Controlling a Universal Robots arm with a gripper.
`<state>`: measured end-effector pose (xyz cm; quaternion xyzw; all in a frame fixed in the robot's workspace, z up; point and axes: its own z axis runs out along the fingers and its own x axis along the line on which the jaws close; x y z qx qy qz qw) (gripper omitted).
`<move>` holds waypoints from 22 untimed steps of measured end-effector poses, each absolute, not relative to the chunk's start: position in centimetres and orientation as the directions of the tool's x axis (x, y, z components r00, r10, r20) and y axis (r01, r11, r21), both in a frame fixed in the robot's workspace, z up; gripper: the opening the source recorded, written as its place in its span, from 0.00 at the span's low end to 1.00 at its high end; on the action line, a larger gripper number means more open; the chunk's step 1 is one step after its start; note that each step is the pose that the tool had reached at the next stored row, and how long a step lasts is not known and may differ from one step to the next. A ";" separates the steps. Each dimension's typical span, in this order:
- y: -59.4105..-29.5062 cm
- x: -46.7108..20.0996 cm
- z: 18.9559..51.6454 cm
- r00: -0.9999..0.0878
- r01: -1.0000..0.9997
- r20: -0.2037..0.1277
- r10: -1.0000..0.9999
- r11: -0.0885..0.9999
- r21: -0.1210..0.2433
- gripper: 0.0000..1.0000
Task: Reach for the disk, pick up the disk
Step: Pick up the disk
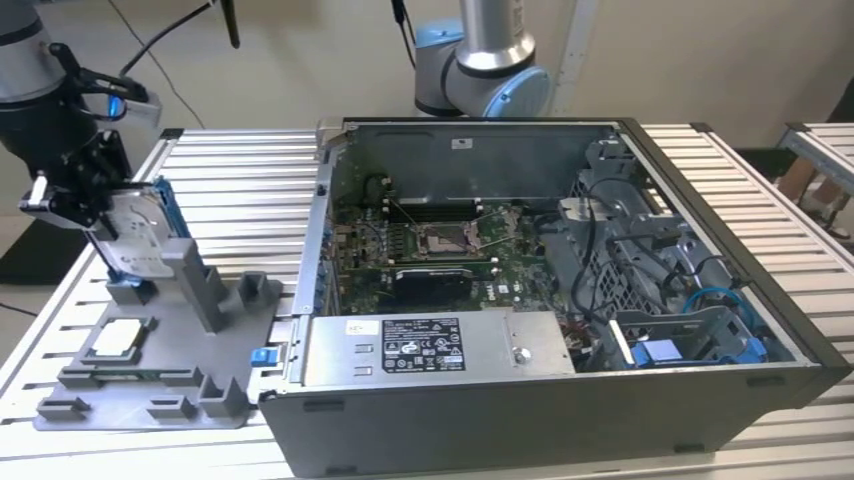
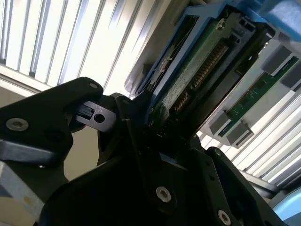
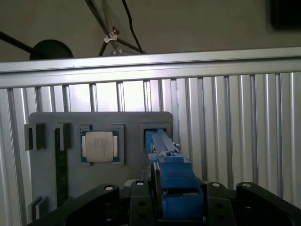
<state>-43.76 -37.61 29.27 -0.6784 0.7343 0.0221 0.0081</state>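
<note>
The disk [image 1: 135,238] is a silver drive in a blue bracket, standing on edge at the back of the grey holder [image 1: 160,395] on the exterior view's left. My gripper [image 1: 96,212] comes down on it from above and is shut on its upper part. In the first wrist view the blue bracket of the disk [image 3: 170,174] runs between my black fingers [image 3: 141,197] down to a slot in the holder [image 3: 47,188]. The second wrist view shows the disk's green circuit-board side [image 2: 197,80] clamped in my gripper [image 2: 157,136].
A small square silver chip [image 1: 118,337] lies in a pocket of the holder, also seen as the chip [image 3: 99,146] beside a memory stick [image 3: 58,160]. An open computer case [image 1: 534,300] fills the slatted table [image 1: 227,180] to the right. Another arm's base [image 1: 481,70] stands behind it.
</note>
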 end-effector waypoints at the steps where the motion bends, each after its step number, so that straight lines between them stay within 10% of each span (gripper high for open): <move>1: -37.6 -43.8 29.4 -0.079 -0.997 -0.042 -0.996 0.078 0.021 0.00; 22: -37.6 -43.8 32.9 -0.079 -0.997 -0.042 -0.996 0.078 0.021 0.00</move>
